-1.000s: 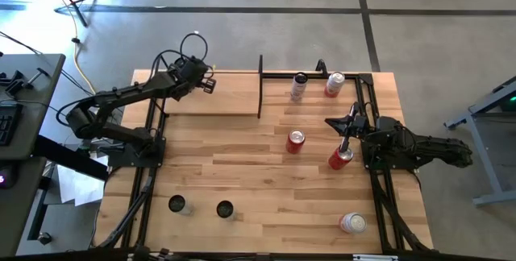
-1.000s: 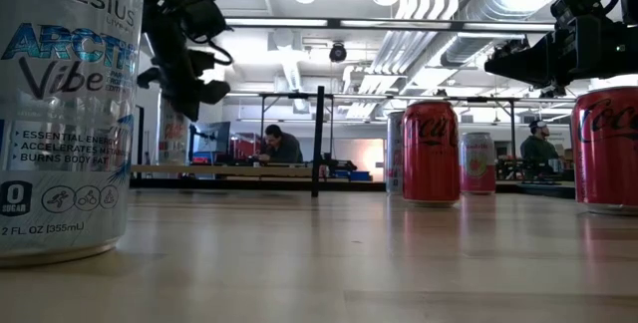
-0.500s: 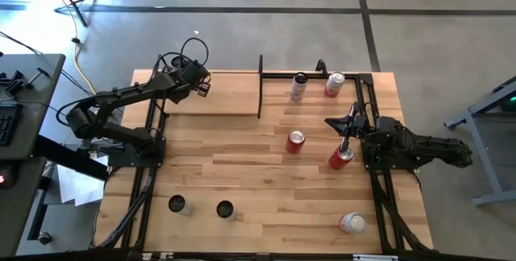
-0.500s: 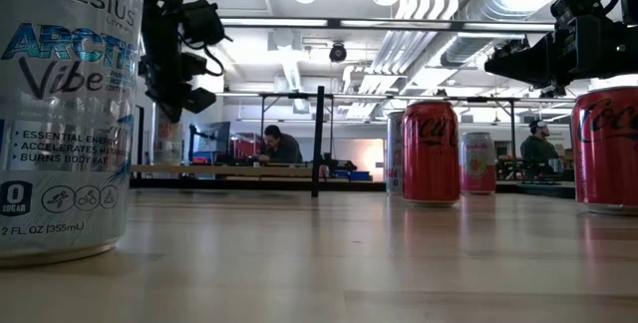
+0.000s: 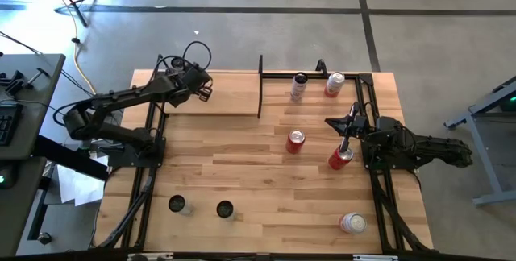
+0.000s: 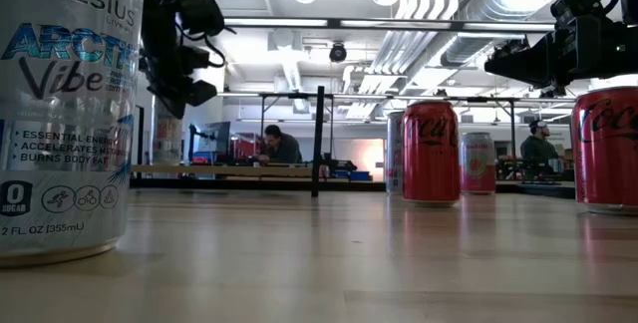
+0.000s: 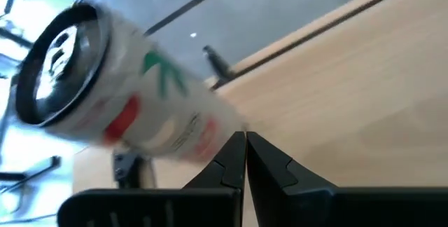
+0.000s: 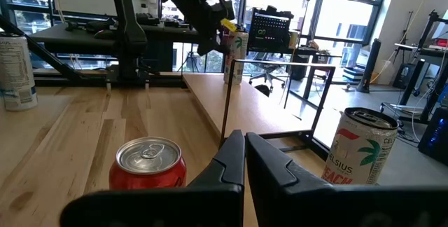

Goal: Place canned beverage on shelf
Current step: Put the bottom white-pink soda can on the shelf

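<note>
A white can with green and red print (image 7: 133, 108) stands on the light-wood shelf (image 5: 230, 100) at the table's far left; it also shows as the white can (image 8: 238, 48) in the right wrist view. In the high view my left arm hides it. My left gripper (image 5: 206, 92) hangs shut above the shelf beside the can, and the left gripper (image 8: 206, 17) shows a gap to it in the right wrist view. My right gripper (image 5: 330, 122) waits shut at the right edge, holding nothing, behind a red can (image 8: 150, 164).
On the tabletop stand a dark-and-silver can (image 5: 299, 86), a pink-and-white can (image 5: 334, 84), two red cans (image 5: 296, 141) (image 5: 341, 156), two cans near the front left (image 5: 177, 205) (image 5: 225, 209), and one can near the front right. A black upright (image 5: 260, 88) ends the shelf.
My left gripper has rolled a little about its own axis above the shelf and stays shut. The cans have not moved.
</note>
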Motion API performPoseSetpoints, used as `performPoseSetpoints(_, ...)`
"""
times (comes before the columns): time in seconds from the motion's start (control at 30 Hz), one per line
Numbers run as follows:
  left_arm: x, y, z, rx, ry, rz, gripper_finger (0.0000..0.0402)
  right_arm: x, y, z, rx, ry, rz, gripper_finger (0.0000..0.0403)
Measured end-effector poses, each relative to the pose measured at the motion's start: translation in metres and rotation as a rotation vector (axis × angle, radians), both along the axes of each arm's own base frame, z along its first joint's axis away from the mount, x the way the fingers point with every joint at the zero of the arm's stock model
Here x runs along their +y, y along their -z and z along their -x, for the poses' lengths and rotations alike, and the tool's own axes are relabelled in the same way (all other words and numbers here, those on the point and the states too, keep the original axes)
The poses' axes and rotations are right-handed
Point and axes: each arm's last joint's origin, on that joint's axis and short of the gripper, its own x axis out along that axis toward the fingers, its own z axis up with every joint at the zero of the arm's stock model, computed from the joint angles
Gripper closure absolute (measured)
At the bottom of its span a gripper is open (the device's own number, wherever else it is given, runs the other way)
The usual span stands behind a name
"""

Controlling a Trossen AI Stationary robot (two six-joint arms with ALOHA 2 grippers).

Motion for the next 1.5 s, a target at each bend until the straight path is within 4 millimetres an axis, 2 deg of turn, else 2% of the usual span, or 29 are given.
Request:
performPoseSetpoints(0.13, 0.009, 0.003, -0.005, -0.057, -0.004, -0.011, 0.0396, 0.0, 0.0, 0.0, 0.0, 0.0, 0.0, 0.0403)
performPoseSetpoints(0.4, 0.014, 0.009, 0.002, 0.032, -0.07, -0.007, 0.0396, 0.0, 0.0, 0.0, 0.0, 0.0, 0.0, 0.0403)
performPoseSetpoints(1.27, 0.005, 0.011, 0.016, 0.184, -0.157, -0.018, 0.0397, 0.0, 0.0, 0.0, 0.0, 0.0, 0.0, 0.0403)
performPoseSetpoints(1.5, -0.006, 0.009, 0.005, 0.133, -0.055, 0.024, 0.0397, 0.0, 0.0, 0.0, 0.0, 0.0, 0.0, 0.0403)
